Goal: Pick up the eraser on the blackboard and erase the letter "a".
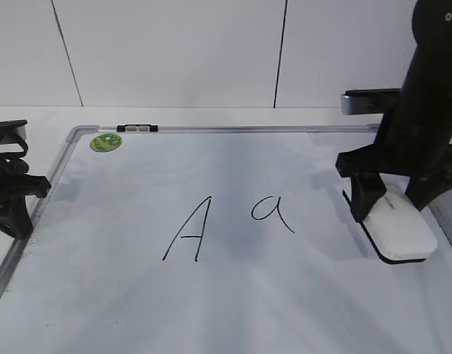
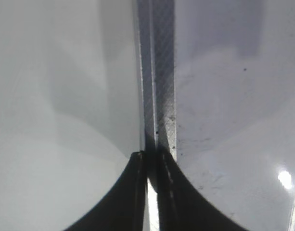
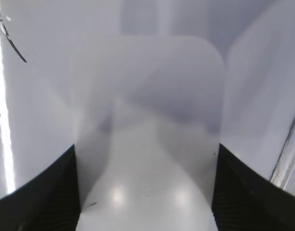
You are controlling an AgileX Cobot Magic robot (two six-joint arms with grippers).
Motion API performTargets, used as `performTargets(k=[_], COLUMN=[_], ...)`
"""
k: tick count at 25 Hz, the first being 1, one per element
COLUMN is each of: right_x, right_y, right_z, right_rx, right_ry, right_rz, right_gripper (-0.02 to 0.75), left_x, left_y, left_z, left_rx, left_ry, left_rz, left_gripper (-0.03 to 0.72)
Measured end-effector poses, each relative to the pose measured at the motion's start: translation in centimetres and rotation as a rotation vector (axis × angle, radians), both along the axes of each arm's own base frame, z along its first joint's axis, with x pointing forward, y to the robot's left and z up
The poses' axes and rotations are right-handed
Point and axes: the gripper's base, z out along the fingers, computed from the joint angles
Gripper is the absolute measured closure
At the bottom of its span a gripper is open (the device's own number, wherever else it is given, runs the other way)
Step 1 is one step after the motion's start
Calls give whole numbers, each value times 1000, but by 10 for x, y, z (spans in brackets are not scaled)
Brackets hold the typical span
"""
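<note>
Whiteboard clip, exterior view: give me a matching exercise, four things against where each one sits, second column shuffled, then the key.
Things:
1. eraser
2. green magnet
3. letter "a"
4. left gripper

Places:
A. far left corner of the blackboard
B. board's middle, right of the capital "A"
C. over the board's left frame edge
D. near the right edge, between the right gripper fingers

Pairs: 1-D, 2-A, 3-B, 4-C
</note>
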Motion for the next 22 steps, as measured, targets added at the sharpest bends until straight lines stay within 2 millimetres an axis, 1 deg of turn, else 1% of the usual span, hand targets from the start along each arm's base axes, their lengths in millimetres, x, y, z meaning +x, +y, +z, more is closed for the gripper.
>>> performTargets(k=[4, 8, 12, 14, 17, 22], right_x=[19, 35, 47, 52, 58, 64], right_y=[15, 35, 58, 68, 76, 79], right_z=[-2, -7, -14, -21, -33, -47], right_rx=[-5, -10, -19, -20, -24, -33], right_ry=[-28, -51, -69, -64, -52, -28], right_rz=[29, 70, 120, 138, 149, 150], right_gripper=[182, 182, 182, 182, 182, 182], left_x=[0, 0, 0, 0, 0, 0], left_y=[0, 0, 0, 0, 0, 0], left_z=[0, 0, 0, 0, 0, 0], left_rx=[0, 0, -1, -3, -3, -3], left_ry=[0, 0, 0, 0, 0, 0], left_rz=[0, 0, 1, 2, 2, 2], left_gripper=[669, 669, 669, 669, 669, 669])
